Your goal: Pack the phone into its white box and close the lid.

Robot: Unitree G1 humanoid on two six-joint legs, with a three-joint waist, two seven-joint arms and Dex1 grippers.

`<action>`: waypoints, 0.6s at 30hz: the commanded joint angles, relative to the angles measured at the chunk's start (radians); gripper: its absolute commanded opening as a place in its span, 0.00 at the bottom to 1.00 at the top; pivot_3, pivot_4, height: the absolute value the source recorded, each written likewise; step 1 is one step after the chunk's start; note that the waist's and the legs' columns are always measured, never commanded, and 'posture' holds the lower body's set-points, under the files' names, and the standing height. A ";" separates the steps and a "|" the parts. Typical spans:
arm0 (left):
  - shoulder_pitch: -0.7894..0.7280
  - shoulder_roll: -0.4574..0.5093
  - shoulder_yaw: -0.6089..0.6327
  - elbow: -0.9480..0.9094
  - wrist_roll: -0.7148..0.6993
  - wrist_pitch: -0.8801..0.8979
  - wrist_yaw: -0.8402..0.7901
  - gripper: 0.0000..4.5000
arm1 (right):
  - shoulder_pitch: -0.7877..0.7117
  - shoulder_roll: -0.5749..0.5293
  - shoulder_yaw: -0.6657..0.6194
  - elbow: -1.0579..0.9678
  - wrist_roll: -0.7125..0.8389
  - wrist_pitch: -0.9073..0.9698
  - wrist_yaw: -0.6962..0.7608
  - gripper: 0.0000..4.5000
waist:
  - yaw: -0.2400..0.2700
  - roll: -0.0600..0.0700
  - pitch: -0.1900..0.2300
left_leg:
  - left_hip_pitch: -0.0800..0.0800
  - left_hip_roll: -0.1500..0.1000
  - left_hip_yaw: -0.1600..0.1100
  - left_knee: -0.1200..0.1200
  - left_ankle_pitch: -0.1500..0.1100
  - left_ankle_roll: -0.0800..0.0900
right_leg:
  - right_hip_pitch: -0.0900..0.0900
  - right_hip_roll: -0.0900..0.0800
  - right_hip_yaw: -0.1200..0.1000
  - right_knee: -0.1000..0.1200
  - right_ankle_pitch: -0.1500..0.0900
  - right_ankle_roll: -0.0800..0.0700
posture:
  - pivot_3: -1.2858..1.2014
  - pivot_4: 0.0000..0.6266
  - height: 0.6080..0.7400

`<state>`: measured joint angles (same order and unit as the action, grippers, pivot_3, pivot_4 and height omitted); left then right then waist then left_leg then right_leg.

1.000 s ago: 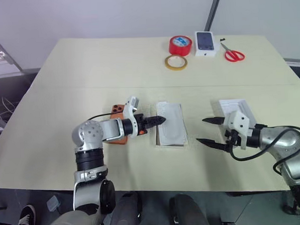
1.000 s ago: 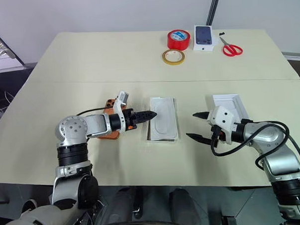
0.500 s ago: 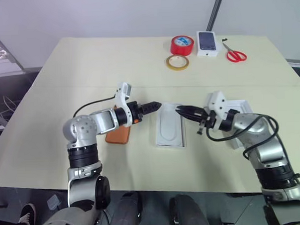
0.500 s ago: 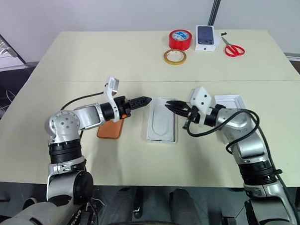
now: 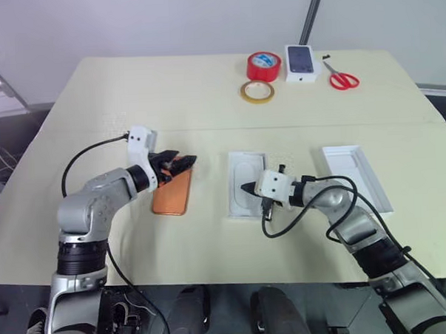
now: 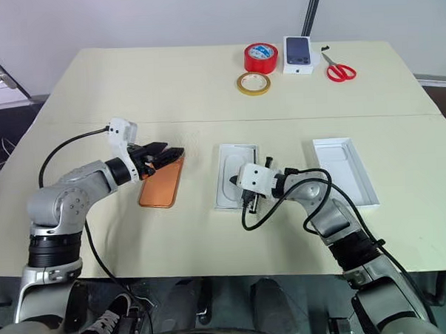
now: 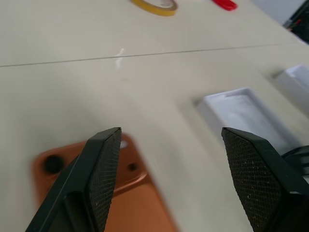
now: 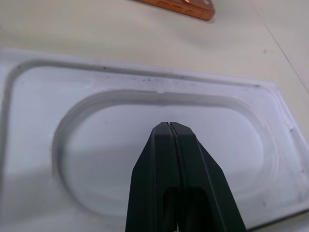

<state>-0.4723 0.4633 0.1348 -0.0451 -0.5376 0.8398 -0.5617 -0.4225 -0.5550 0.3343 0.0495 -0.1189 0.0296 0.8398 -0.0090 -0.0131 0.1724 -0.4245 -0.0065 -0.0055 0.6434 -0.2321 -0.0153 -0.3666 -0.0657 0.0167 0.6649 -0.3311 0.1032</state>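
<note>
Head views: on the matte cream table [image 5: 94,91] the phone [image 5: 172,191], a slim copper slab with rounded corners, lies back up just left of the box [image 5: 246,182], a shallow white tray whose moulded insert has an oval recess; the lid [image 5: 357,177], a low-walled white shell, lies open side up to the right. At the far edge sit red tape [image 5: 264,64], yellow tape [image 5: 257,91], scissors [image 5: 341,79] and a small box [image 5: 301,62]. A second ago the left gripper [image 5: 180,163] pointed at the box; now it hovers over the phone's far end. The right gripper [image 5: 247,187] has swung in over the box. Left wrist view: ribbed black fingers [image 7: 104,169] stand wide apart above the phone's lens corner. Right wrist view: fingers [image 8: 166,164] pressed together above the oval recess.
</note>
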 commanded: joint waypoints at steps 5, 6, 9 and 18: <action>0.012 0.050 0.039 0.032 0.021 -0.083 -0.038 0.77 | -0.001 -0.071 0.005 -0.018 0.007 0.039 0.111 0.01 | 0.000 0.000 0.000 | 0.000 0.000 -0.001 0.000 0.000 0.001 | 0.000 -0.001 -0.001 0.000 0.000 0.000 | 0.52 0.24 1.00; 0.012 0.054 0.042 0.035 0.023 -0.082 -0.035 0.77 | 0.005 -0.073 0.007 -0.031 0.019 0.048 0.130 0.01 | 0.000 0.000 0.000 | 0.000 0.000 -0.001 0.000 0.000 0.001 | 0.000 -0.001 -0.001 0.000 0.000 0.000 | 0.52 0.24 1.00; 0.012 0.065 0.050 0.058 0.027 -0.076 -0.030 0.77 | 0.012 -0.070 0.012 -0.048 0.024 0.028 0.143 0.01 | -0.002 0.000 0.000 | 0.000 0.000 -0.001 0.000 -0.001 0.001 | 0.000 -0.001 -0.001 0.000 0.000 0.000 | 0.52 0.24 1.00; -0.040 0.109 0.163 0.153 -0.092 0.155 -0.027 0.77 | -0.056 0.036 -0.040 0.017 0.007 0.008 -0.003 0.01 | -0.007 -0.001 0.000 | -0.001 0.000 -0.001 0.000 -0.001 0.001 | -0.002 0.000 -0.001 0.002 0.000 0.000 | 0.52 0.24 1.00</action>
<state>-0.4904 0.5482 0.2434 0.1114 -0.5840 0.9400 -0.5814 -0.4485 -0.5265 0.3306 0.0664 -0.1133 0.0462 0.8706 -0.0156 -0.0136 0.1723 -0.4254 -0.0061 -0.0062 0.6430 -0.2326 -0.0143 -0.3690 -0.0659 0.0163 0.6667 -0.3311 0.1031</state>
